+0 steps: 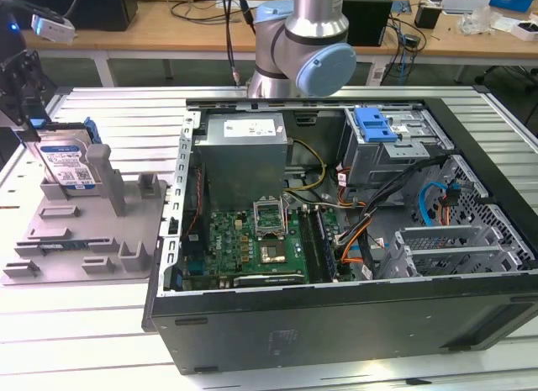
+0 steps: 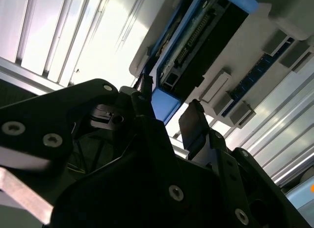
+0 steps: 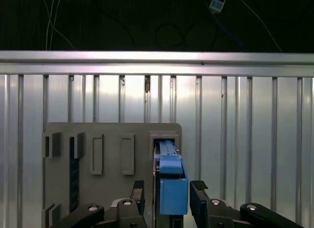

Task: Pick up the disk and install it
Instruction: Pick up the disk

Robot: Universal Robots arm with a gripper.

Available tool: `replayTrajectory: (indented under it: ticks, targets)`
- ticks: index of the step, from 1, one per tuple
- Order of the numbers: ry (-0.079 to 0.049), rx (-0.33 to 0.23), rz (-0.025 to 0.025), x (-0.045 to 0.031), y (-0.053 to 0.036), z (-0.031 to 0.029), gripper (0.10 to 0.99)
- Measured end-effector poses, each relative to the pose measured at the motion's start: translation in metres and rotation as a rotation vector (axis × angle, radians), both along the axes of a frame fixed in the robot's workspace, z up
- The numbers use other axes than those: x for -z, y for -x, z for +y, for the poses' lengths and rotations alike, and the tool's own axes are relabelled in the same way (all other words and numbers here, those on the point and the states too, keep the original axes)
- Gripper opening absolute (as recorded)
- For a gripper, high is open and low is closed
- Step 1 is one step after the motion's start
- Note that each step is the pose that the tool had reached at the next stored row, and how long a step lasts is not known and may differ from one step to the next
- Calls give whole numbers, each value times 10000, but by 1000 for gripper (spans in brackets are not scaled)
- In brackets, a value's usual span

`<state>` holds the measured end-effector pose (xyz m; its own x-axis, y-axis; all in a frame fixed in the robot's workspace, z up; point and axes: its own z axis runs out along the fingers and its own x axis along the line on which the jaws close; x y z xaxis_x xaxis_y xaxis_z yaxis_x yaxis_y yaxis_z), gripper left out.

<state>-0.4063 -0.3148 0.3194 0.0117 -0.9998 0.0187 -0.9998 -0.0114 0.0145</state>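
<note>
The disk (image 1: pixel 67 166) stands on edge in a slot of a grey holder (image 1: pixel 84 231) at the exterior view's left, silver with a blue-and-white label and a blue bracket. My gripper (image 1: pixel 30 126) hangs over the disk's upper edge there. In the first wrist view the disk's blue bracket (image 3: pixel 172 189) sits between my two black fingers, with my gripper (image 3: pixel 169 190) open around it. A small gap shows on one side. The second wrist view shows the same straddle, gripper (image 2: pixel 169 108) around the bracket (image 2: pixel 164 104).
An open computer case (image 1: pixel 336 324) lies on the slatted metal table (image 1: pixel 101 340), to the exterior view's right of the holder. Inside are a motherboard (image 1: pixel 252 240), a power supply (image 1: pixel 244 151) and a grey drive cage with a blue latch (image 1: pixel 374 126). The arm's base (image 1: pixel 298 46) stands behind.
</note>
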Motion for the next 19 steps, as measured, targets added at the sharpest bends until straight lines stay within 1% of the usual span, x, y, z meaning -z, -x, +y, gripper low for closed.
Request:
replayTrajectory:
  ticks: [7,15,18,19]
  targets:
    - [-1,1,-1,24,-25,-2,494]
    - [-1,1,-1,78,-25,-2,494]
    - [-1,1,-1,152,-25,-2,494]
    - [-2,1,-2,159,-25,-2,494]
